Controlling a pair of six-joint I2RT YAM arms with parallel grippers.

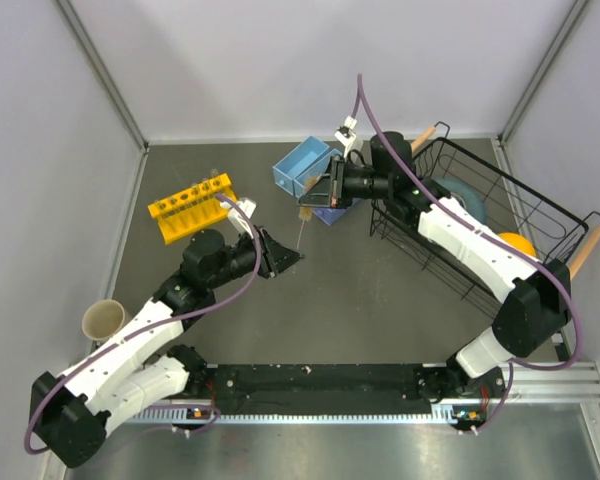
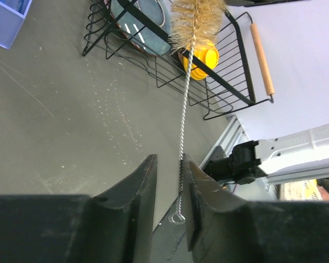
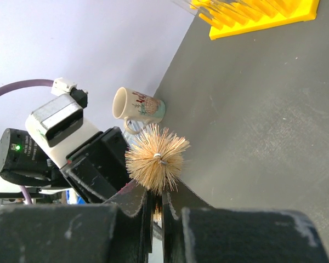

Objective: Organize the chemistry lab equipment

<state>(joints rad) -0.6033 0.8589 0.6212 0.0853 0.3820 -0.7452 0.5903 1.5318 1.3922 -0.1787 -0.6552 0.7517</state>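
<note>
Brush (image 2: pixel 182 126): in the air, its wire running from my right tool (image 3: pixel 158 193), which grips the bristle end, into my left tool (image 2: pixel 169 164).
Left tool: narrow around the wire, seemingly not clamped yet.

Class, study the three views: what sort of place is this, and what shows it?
Probably a robot test cell staged as a chemistry lab: a left arm and right arm bolted at the near edge of a grey table, a yellow test-tube rack, and a wire-handled bristle brush.
</note>
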